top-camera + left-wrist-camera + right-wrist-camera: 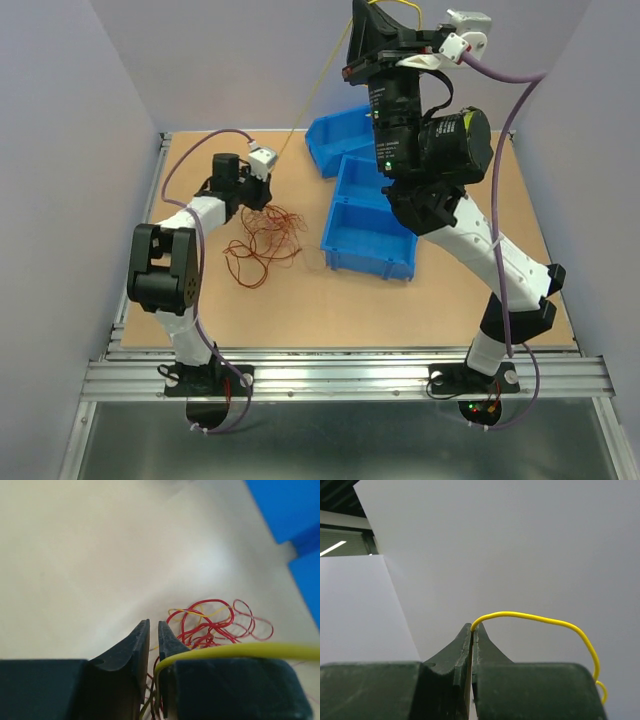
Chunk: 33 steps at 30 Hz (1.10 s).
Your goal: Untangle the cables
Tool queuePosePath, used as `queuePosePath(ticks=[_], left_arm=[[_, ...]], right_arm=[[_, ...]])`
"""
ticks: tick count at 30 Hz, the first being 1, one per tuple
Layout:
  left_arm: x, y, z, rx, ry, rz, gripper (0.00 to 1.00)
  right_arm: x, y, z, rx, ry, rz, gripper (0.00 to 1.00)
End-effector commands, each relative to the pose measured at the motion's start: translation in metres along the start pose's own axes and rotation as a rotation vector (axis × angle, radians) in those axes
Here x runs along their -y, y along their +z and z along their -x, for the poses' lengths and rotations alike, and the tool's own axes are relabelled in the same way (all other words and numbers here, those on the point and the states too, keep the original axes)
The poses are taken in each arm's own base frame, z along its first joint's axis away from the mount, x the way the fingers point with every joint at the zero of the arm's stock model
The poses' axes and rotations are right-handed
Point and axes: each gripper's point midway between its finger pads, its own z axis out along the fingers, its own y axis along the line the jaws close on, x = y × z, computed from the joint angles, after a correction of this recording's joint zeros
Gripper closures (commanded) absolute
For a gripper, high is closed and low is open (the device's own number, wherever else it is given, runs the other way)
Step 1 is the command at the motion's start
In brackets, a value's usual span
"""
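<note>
While the right gripper (472, 629) pinches a thin yellow cable (530, 616) tight above the blue plastic bins (368, 258), our left gripper (153, 626) — jaws near-closed — is loosely around it, w/ the red-orange wire tangle (265, 235) left of the bins.

Yellow cable (240, 651) blurred, exits rt edge.

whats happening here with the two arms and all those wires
The two arms are working one wire out of a knot. The right gripper is raised high above the table, shut on one end of a yellow wire. The left gripper sits low by the tangle of red wires with its jaws part open around the same yellow wire, which runs taut between them. The rest of the tangle lies on the table beside the blue bins.
</note>
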Motion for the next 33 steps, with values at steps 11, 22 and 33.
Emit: queuePosePath(ticks=[11, 22, 33], left_arm=[[-0.077, -0.035, -0.035, -0.042, -0.285, 0.099, 0.65], [-0.096, -0.046, -0.035, 0.010, -0.370, 0.080, 0.63], [-0.070, -0.092, 0.012, 0.203, -0.201, 0.073, 0.46]], right_arm=[[0.120, -0.044, 0.222, 0.447, 0.200, -0.260, 1.00], [0.139, -0.062, 0.239, 0.446, 0.163, -0.266, 0.99], [0.111, -0.058, 0.162, 0.306, -0.010, -0.206, 0.99]])
